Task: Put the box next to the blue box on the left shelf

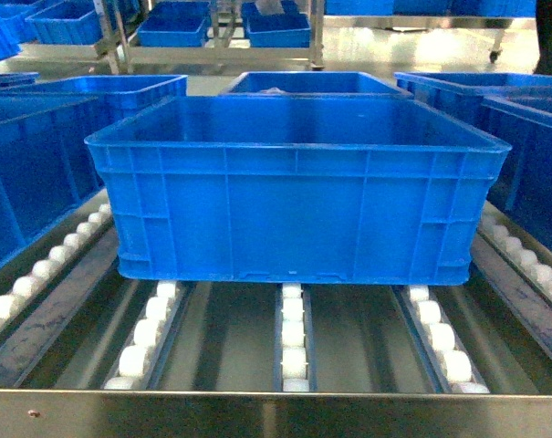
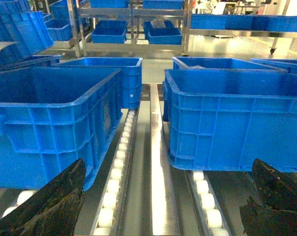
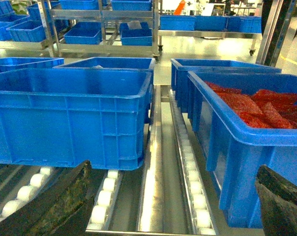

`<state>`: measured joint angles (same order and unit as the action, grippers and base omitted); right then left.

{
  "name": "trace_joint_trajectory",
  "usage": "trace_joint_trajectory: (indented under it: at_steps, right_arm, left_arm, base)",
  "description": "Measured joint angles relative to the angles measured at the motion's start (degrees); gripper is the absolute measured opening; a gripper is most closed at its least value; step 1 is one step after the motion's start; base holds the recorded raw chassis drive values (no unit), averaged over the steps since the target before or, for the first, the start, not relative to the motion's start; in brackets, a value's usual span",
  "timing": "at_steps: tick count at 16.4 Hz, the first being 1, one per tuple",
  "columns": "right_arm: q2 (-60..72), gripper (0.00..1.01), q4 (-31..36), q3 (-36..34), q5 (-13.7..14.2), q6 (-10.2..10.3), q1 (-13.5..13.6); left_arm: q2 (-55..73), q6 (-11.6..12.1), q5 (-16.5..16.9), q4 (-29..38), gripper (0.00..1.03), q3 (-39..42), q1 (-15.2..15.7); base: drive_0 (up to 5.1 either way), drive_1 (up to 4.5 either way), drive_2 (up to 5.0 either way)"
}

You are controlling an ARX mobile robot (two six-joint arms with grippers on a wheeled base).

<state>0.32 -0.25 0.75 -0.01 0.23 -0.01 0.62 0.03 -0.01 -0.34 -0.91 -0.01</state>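
The left tool [image 2: 160, 204] stands wide, its dark fingers [image 2: 52, 204] at 7 and 5 o'clock of the left wrist view, holding nothing. The right tool [image 3: 163, 204] is likewise wide and empty. At 12 o'clock ahead of both, the box [image 1: 294, 196] sits upright on the white rollers [image 1: 292, 333] of the middle shelf [image 1: 276, 412], back from the steel front lip. At its 9 o'clock stands another blue crate [image 2: 50, 123], just beside it; at 3 o'clock, a crate of red packets [image 3: 246, 147].
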Motion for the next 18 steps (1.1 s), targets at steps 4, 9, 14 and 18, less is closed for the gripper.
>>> trace_joint_trajectory:
  at_steps: [4, 9, 14, 18]
  right_arm:
    - [0.00, 0.98, 0.00, 0.00, 0.00, 0.00, 0.00]
    - [-0.02, 0.98, 0.00, 0.00, 0.00, 0.00, 0.00]
    - [0.00, 0.98, 0.02, 0.00, 0.00, 0.00, 0.00]
    - [-0.02, 0.98, 0.00, 0.00, 0.00, 0.00, 0.00]
  left_arm:
    - [0.00, 0.00, 0.00, 0.00, 0.98, 0.02, 0.00]
    - [0.00, 0.00, 0.00, 0.00, 0.98, 0.00, 0.00]
    - [0.00, 0.02, 0.00, 0.00, 0.98, 0.02, 0.00]
    - [0.00, 0.00, 0.00, 0.00, 0.98, 0.00, 0.00]
  base:
    - [0.0, 0.00, 0.0]
    - [0.0, 0.00, 0.0]
    - [0.0, 0.00, 0.0]
    - [0.0, 0.00, 0.0]
